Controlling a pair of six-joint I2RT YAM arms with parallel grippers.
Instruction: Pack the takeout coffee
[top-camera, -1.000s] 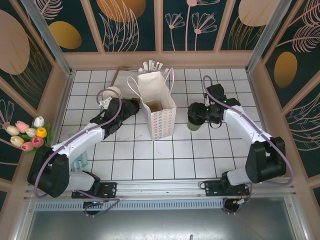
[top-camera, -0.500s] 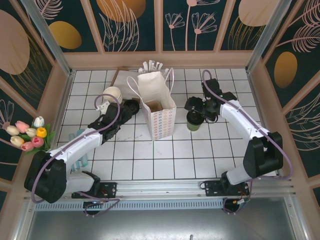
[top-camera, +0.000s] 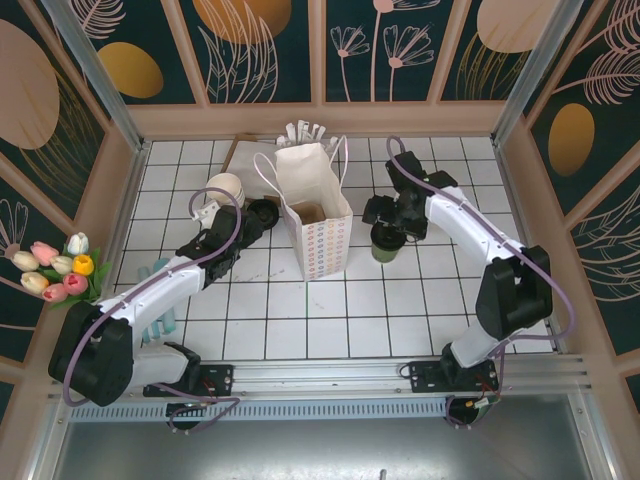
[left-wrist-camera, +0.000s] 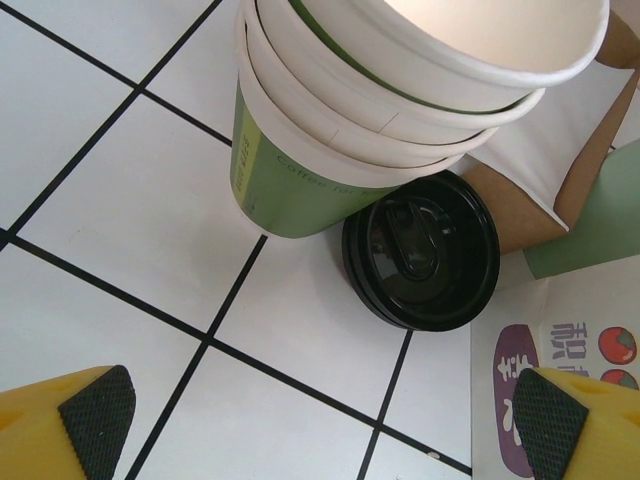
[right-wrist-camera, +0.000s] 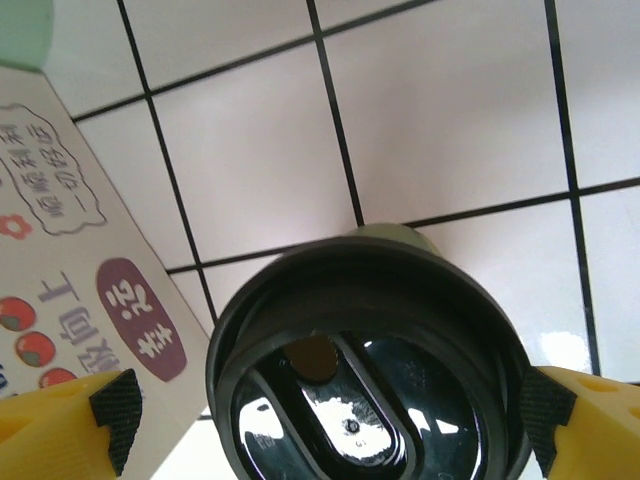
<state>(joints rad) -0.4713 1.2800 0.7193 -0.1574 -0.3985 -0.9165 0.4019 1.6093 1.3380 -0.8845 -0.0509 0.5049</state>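
Takeout coffee (top-camera: 384, 246) stands upright on the surface (top-camera: 300, 320), just right of the paper bag (top-camera: 320, 235). The right claw (right-wrist-camera: 328, 408) hangs straight above it, wide open, one finger each side of the shiny black lid (right-wrist-camera: 365, 380). The right arm is nearer. The cup is small and dark green.

On my white-tiled bench (top-camera: 300, 320) a white paper bag (top-camera: 318, 225) with a dotted print stands upright, mouth open, near the middle. At its 9 o'clock I see a stack of cream paper cups (left-wrist-camera: 400, 90), the lowest one green-sided. A loose black lid (left-wrist-camera: 420, 250) lies flat at the stack's 4 o'clock, close against its foot. A holder of white wrapped straws (top-camera: 305, 133) stands at the bag's 12 o'clock, and a brown card (top-camera: 240, 152) lies at its 11. Tulips (top-camera: 55, 268) sit beyond the bench's 9 o'clock edge.
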